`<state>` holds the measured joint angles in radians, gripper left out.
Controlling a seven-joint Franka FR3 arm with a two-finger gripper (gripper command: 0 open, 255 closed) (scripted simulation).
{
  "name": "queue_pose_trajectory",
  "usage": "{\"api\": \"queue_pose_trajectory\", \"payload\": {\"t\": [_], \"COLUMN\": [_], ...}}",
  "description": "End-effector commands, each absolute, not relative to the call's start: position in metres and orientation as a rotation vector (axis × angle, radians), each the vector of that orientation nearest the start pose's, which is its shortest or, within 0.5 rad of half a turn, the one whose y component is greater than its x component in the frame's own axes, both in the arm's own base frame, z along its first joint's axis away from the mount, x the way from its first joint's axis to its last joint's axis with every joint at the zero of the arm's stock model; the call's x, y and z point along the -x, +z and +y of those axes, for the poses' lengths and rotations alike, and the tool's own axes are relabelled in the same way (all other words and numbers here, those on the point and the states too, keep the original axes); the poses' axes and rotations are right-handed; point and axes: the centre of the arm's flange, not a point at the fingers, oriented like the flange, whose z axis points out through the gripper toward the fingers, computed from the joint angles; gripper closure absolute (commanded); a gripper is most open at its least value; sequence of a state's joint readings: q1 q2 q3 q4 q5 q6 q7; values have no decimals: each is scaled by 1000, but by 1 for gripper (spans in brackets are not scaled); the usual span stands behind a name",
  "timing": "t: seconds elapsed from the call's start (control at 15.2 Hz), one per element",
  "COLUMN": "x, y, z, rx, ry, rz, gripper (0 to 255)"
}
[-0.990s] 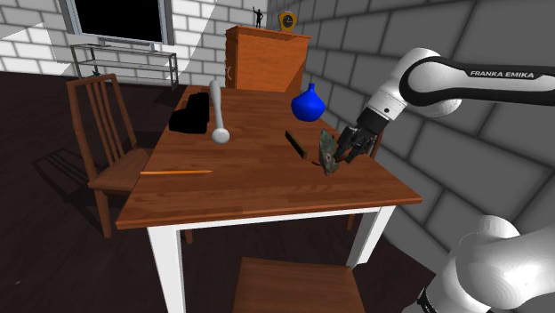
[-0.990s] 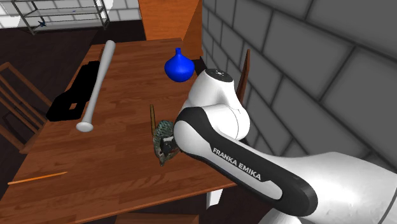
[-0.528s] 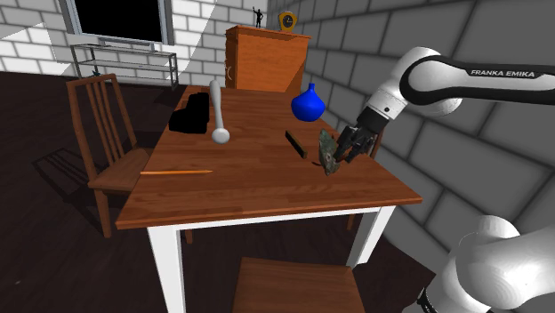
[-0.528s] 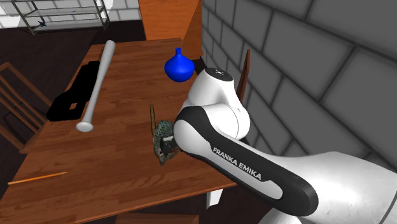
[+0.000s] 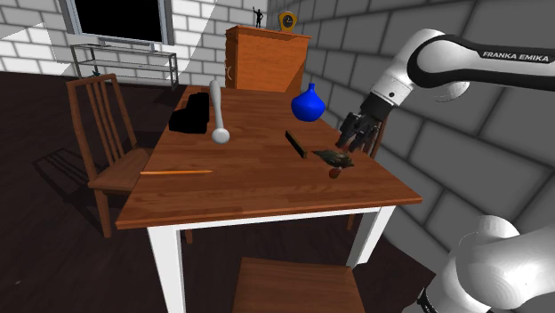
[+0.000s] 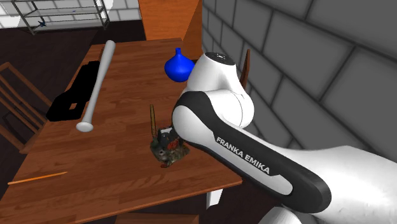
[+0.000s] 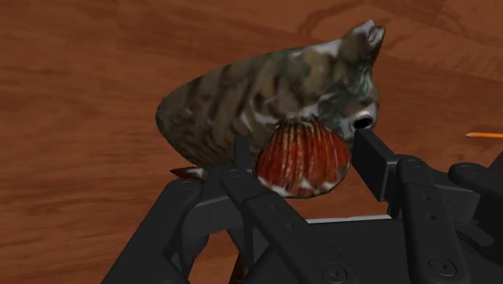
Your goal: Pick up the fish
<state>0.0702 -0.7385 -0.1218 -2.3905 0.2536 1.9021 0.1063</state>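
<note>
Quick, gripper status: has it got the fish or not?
Gripper: closed on the fish's red fin, holding it; the mottled brown fish hangs from its fingertips, at or just over the wooden table.

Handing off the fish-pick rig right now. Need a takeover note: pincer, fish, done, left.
Pincer: closed on the fish's fin, holding it. It has the fin between its fingers.
Fish: clasped by its red fin. It appears to hang just off the wooden table near the edge at the shoulder view's right, in front of the blue vase and beside a slim dark object.
Done: pincer is closed on the fish. Grasped, lift begun.
Left: keep the grip and raise it clear of the table.
</note>
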Motion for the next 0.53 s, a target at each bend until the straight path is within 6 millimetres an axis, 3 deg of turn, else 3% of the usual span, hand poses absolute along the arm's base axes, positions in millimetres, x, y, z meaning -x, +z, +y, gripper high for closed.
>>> {"api": "queue_pose_trajectory", "payload": {"t": [0.0, 0.33, 0.46], "x": [-350, -350, -350], "y": [605, 631, 632], "z": [-11, -11, -11], "rx": [2771, 2771, 2771], "ry": [-323, -323, -323], "rz": [264, 264, 264], "gripper": [255, 255, 255]}}
